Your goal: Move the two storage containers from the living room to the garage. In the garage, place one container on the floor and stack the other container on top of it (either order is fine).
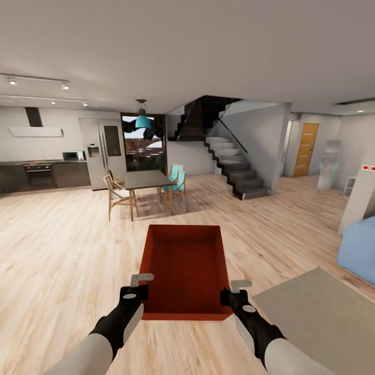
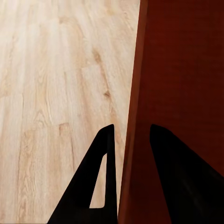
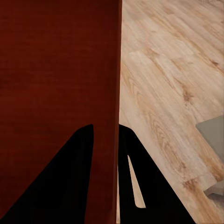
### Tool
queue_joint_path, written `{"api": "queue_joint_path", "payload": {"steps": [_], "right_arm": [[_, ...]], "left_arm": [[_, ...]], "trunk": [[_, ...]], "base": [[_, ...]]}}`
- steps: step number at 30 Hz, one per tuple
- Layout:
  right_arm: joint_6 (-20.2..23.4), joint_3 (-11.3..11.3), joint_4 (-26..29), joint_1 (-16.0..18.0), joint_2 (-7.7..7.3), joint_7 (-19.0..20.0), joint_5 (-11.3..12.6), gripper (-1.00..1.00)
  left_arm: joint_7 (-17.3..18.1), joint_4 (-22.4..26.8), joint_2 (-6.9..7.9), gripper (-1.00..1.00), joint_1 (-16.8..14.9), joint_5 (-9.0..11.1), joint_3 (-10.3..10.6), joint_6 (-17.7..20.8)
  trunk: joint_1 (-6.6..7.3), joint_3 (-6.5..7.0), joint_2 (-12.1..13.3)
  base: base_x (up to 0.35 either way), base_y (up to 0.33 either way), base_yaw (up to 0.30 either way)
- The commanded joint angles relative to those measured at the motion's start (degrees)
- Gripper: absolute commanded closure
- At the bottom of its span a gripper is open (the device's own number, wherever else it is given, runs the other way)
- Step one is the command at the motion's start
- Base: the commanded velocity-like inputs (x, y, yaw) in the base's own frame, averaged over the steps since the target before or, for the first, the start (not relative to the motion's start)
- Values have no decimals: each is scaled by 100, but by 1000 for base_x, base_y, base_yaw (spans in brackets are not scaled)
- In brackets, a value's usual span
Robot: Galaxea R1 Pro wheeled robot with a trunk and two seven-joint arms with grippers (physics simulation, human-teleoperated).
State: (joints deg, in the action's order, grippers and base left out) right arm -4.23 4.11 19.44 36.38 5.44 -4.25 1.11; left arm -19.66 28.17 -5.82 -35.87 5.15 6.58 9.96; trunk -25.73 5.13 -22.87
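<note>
A red-orange storage container (image 1: 185,265), lidless and empty, hangs in front of me above the light wood-plank flooring of the living room. My left gripper (image 1: 141,284) is shut on its left wall near the near corner, and my right gripper (image 1: 238,289) is shut on its right wall. Through the left wrist camera, the left gripper (image 2: 132,128) straddles the thin red wall (image 2: 182,84), one finger on each side. The right wrist camera gives the same picture: the right gripper (image 3: 106,127) clamps the wall (image 3: 56,70). The garage is out of view.
A dining table with chairs (image 1: 146,179) stands ahead to the left, with the kitchen counter (image 1: 41,174) and fridge (image 1: 104,151) behind. A staircase (image 1: 234,166) rises ahead to the right, near an orange door (image 1: 306,149). A grey rug (image 1: 323,317) and blue sofa (image 1: 359,250) lie at the right.
</note>
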Motion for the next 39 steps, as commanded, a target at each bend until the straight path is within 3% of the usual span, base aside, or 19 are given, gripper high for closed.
{"api": "queue_joint_path", "payload": {"steps": [1,39], "right_arm": [[-19,-51,-3,1,-24,-50,6,100],[-25,-51,-2,1,-26,-59,3,100]], "left_arm": [[-63,22,11,100,-6,73,-33,31],[-64,22,11,100,-7,73,-33,24]], "trunk": [[-5,-2,-4],[-5,-2,-4]], "base": [[323,0,0],[323,0,0]]}}
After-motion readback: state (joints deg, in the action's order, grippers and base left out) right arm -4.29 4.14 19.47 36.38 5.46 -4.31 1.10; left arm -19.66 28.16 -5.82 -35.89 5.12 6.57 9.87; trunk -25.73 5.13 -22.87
